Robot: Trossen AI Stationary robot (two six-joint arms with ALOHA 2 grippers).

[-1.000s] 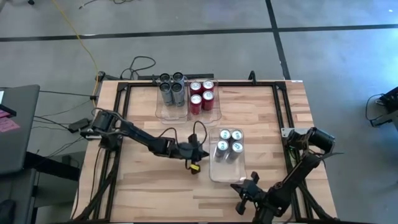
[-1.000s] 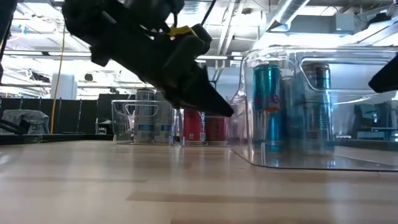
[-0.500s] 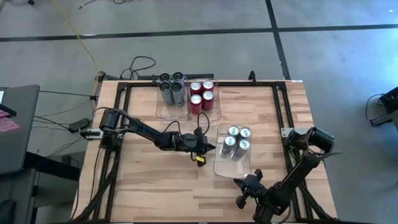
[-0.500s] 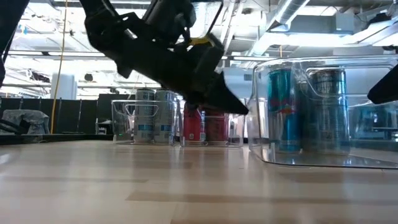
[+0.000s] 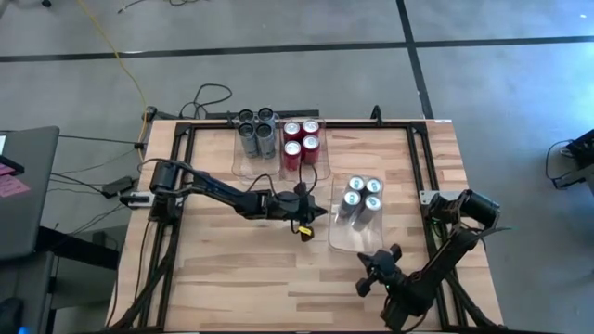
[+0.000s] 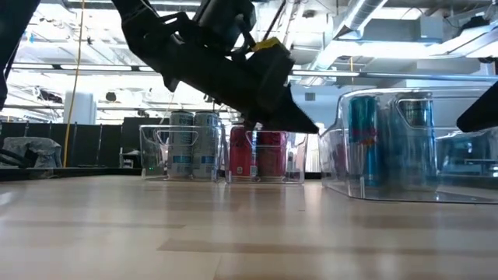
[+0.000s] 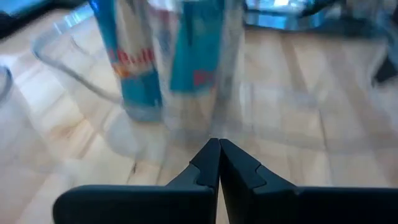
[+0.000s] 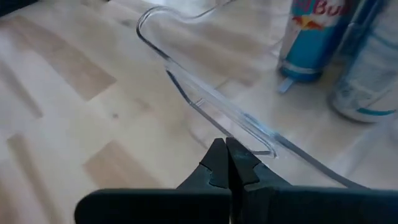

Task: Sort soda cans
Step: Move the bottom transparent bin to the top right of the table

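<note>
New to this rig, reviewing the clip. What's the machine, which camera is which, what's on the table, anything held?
It is a robot with two dark arms at a wooden table. One picture looks straight down, one looks level across the tabletop, and one comes from each wrist.

On the table: a clear bin of grey cans, red cans in a bin beside them, and a third clear bin of blue-and-silver cans.

The left gripper is shut, its tips at that third bin's side, holding nothing. The right gripper is shut and empty too, at the bin's near corner. Sorting looks finished, the arms now nudging the bin.
</note>
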